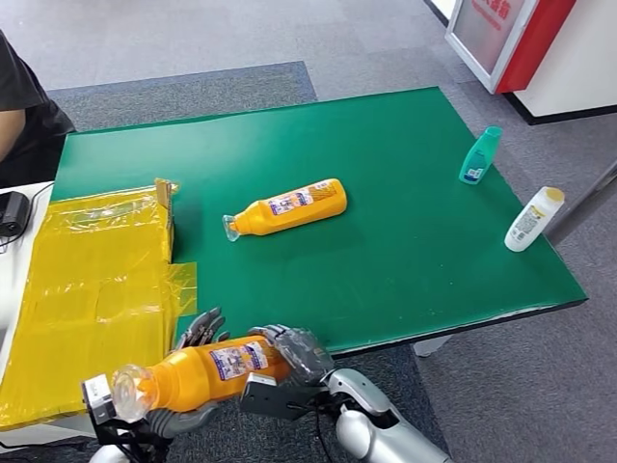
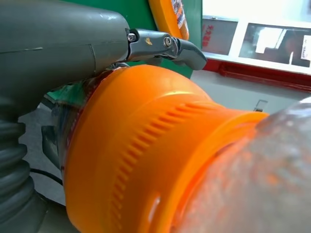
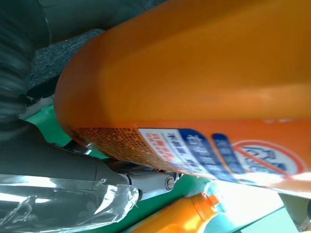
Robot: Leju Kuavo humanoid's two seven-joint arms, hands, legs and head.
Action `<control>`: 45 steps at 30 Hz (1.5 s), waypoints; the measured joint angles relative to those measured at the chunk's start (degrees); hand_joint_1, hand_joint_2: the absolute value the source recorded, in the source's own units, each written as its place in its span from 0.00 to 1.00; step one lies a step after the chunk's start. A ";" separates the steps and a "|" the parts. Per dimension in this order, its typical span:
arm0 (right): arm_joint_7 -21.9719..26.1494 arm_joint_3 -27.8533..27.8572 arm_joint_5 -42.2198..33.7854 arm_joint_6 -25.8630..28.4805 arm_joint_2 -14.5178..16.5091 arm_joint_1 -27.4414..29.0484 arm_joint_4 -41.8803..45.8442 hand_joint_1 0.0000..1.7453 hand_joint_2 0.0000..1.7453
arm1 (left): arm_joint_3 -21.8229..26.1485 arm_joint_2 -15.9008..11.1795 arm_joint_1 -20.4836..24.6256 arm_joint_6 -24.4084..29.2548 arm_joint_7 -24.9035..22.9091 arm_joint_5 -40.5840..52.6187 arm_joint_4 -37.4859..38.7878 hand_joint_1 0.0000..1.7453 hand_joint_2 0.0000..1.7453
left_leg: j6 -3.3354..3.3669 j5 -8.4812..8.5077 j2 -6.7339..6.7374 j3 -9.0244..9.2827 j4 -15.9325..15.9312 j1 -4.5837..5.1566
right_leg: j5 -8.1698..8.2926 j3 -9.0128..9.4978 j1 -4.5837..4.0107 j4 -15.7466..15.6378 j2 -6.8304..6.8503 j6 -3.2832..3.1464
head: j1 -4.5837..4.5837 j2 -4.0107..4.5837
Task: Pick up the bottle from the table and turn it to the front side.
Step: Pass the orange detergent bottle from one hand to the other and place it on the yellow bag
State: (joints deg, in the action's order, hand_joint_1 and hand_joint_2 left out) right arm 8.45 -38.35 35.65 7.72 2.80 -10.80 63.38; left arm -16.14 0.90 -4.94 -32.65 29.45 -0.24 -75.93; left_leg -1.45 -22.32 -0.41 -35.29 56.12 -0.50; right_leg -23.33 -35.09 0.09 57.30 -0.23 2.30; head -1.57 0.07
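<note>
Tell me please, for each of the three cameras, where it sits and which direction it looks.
Head view: high on the body, looking forward and down at the green table; both hands hold the orange bottle.
Left wrist view: behind the left hand, facing the bottle's cap end; grey thumb and ribbed cover show.
Right wrist view: behind the right hand, facing the bottle's label side.
Shared: the held bottle; both wrist views also glimpse a second orange bottle.

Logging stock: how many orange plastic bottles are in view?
2. One orange plastic bottle is held off the table's near edge between the left hand and right hand; another orange bottle lies mid green table.
</note>
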 joint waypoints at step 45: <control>-2.41 6.30 0.14 5.64 -4.18 15.60 14.47 0.00 1.00 | 9.34 -3.10 -3.12 46.88 -9.04 41.14 -20.55 1.00 1.00 | -0.01 -0.02 0.01 0.00 0.00 -0.01 | -0.05 -0.04 -0.01 0.00 0.00 -0.05 | 0.00 0.00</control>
State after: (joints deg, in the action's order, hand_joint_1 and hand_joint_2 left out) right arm 6.04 -32.05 35.79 13.36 -1.39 4.80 77.86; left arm -6.79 -2.20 -8.06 14.24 20.40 40.90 -96.48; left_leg -1.46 -22.35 -0.40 -35.29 56.12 -0.51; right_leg -23.38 -35.12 0.08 57.30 -0.23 2.25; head -1.57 0.07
